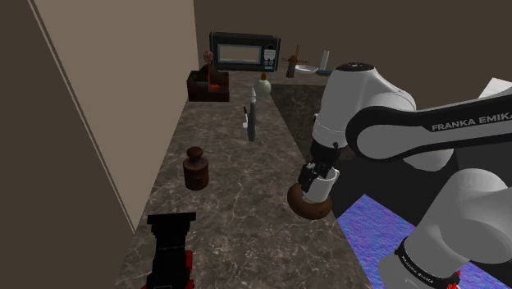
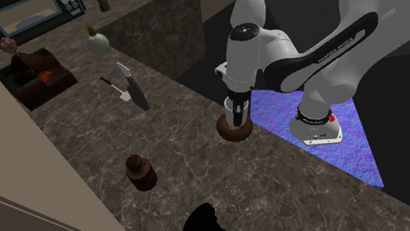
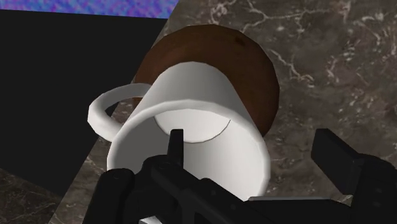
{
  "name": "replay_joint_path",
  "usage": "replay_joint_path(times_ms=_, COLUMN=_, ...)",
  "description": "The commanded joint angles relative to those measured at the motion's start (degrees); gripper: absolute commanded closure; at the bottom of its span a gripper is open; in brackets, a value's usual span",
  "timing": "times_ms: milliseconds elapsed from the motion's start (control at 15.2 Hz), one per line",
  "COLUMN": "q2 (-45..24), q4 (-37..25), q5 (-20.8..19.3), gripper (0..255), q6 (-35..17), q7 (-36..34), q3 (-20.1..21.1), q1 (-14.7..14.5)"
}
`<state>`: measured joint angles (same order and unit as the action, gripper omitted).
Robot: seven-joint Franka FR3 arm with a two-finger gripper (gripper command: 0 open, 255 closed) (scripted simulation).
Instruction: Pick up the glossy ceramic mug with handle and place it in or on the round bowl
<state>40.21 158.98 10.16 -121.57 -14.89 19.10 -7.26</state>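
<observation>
- The end effector (image 3: pixel 251 139) is wide: one finger inside the white mug (image 3: pixel 210 105), the other clear of it.
- The mug sits in the brown bowl (image 3: pixel 257 70) at the bench (image 1: pixel 238 205) edge; pulling out could snag its rim and tip it off.
- Dark marbled stone; microwave (image 1: pixel 244 52) at the far end.

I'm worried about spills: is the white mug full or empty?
Empty. The wrist view looks into the mouth of the white mug, and its bare white bottom shows, with no liquid over it.
</observation>
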Motion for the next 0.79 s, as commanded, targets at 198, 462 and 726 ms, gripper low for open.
replay_joint_path(times_ms=198, q2=2.66, q4=-4.32, q5=-0.65, gripper=0, q6=6.94, q7=0.03, q3=-1.08, q1=0.00)
replay_joint_path(times_ms=462, q2=3.16, q4=-5.55, q5=-0.84, gripper=0, q6=8.67, q7=0.02, q3=-1.35, q1=0.02)
replay_joint_path(times_ms=726, q2=3.15, q4=-5.55, q5=-0.84, gripper=0, q6=8.67, q7=0.02, q3=-1.35, q1=0.03)
